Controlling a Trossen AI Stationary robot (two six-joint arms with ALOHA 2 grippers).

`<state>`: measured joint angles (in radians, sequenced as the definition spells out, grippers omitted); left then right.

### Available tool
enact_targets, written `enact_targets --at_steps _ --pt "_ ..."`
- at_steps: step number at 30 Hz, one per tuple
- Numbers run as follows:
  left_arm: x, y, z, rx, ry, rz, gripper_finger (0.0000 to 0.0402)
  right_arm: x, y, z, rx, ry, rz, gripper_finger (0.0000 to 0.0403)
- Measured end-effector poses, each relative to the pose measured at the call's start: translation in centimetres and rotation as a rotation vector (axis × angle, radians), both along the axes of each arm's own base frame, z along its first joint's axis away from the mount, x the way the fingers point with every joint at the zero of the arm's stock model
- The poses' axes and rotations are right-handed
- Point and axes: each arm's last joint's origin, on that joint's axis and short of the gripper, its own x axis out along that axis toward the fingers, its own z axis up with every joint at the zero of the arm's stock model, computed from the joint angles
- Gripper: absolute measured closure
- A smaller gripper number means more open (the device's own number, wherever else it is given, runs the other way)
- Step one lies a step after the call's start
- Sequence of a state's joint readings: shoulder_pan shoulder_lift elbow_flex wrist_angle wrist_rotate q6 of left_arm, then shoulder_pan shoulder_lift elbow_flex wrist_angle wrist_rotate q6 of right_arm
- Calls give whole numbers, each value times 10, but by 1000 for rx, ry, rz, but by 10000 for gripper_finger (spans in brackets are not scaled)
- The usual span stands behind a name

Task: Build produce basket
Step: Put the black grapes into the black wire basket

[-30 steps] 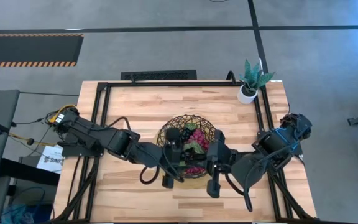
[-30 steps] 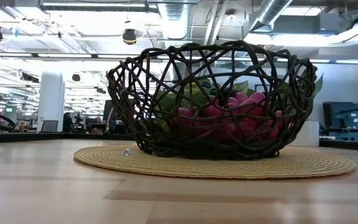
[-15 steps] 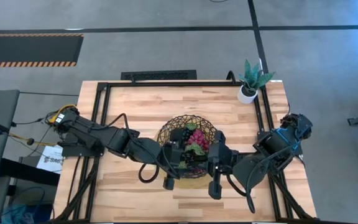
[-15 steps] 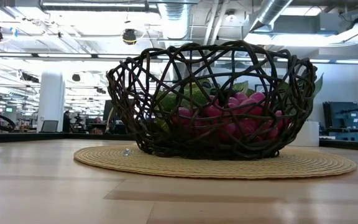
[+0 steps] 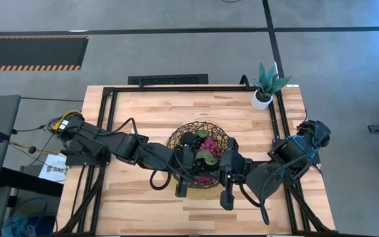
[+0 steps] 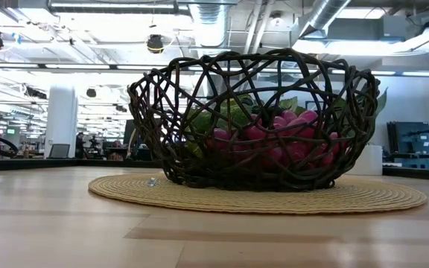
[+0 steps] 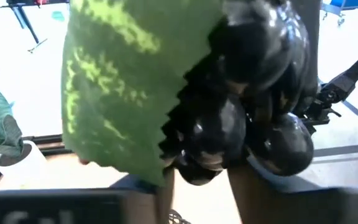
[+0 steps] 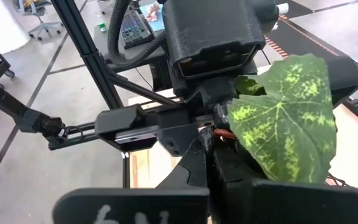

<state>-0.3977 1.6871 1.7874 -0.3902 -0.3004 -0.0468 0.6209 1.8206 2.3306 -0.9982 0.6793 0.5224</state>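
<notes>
I see the left gripper (image 5: 182,166) over the near-left rim of the basket (image 5: 176,138), its fingers closing on a dark grape bunch (image 7: 253,106) that hangs close before its wrist camera, leaf (image 7: 117,87) to one side (I cannot make out the bunch's long axis). The right gripper (image 5: 227,164) is pressed shut at the basket's near-right rim, with red grapes (image 6: 274,141) lying inside.

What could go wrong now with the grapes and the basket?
The dark grape bunch sits right against the left tool; a poor grip might let it slip. The right tool is close by over the basket, so the two might bump. A tool could also snag the open woven strands and drag the basket.
</notes>
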Motion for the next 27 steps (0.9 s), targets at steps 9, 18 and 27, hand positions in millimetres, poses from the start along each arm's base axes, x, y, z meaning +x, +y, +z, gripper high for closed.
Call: enact_targets --at_steps 9,18,27 --pt "0 0 0 28 0 -4 390 0 0 0 0 0 1 403" --pt "0 0 0 28 2 -10 399 3 2 5 -28 -45 37 340" --pt "-2 -2 -1 33 12 -13 401 5 2 11 -53 -92 51 231"
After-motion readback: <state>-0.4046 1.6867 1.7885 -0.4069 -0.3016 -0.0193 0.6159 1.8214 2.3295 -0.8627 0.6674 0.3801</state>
